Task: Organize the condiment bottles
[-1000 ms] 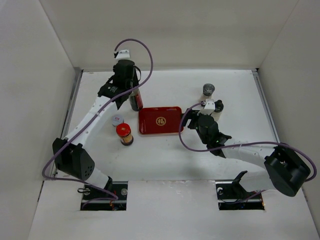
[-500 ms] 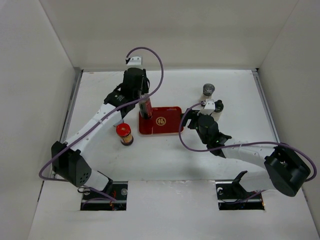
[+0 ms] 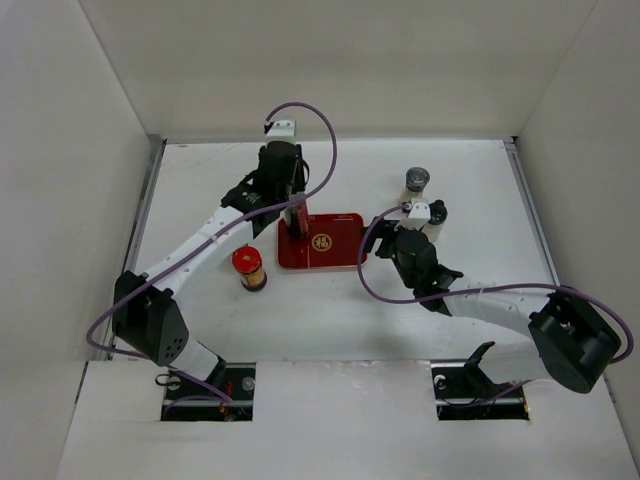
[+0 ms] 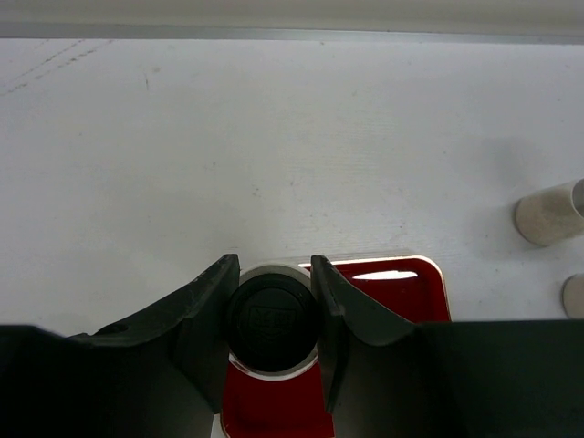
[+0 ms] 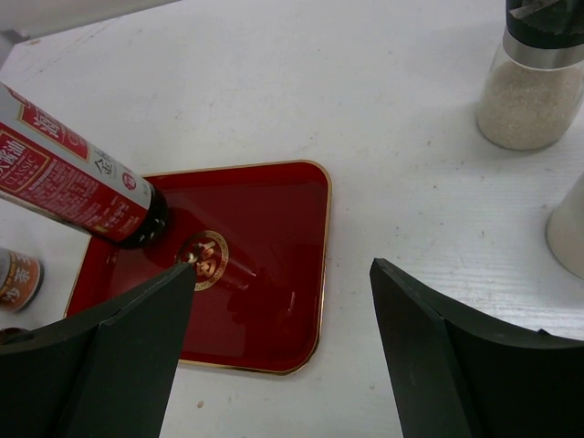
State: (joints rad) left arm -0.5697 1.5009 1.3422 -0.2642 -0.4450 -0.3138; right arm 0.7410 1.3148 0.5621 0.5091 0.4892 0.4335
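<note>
- The left claw point(image 4: 272, 270) is clamped on the black cap of the dark bottle point(image 5: 80, 185), one finger on either side of it.
- The bottle is held over the far-left part of the tray point(image 3: 335, 255). In the right wrist view its base is down at the tray floor, but I cannot tell whether it actually rests there.
- The right claw point(image 5: 283, 272) stands wide apart and holds nothing. It hovers just right of the tray and faces it.
- The red-capped jar point(image 3: 248, 267) stands upright on the tabletop point(image 3: 330, 320), just off the tray's near-left corner and apart from it.
- The grey-topped shaker point(image 3: 416, 184) stands upright to the far right of the tray, well apart from it.
- A second shaker point(image 5: 570, 228) stands just nearer than the first, beside the right wrist. Only part of its pale body shows.
- Both shakers are on the tabletop, not on the tray.
</note>
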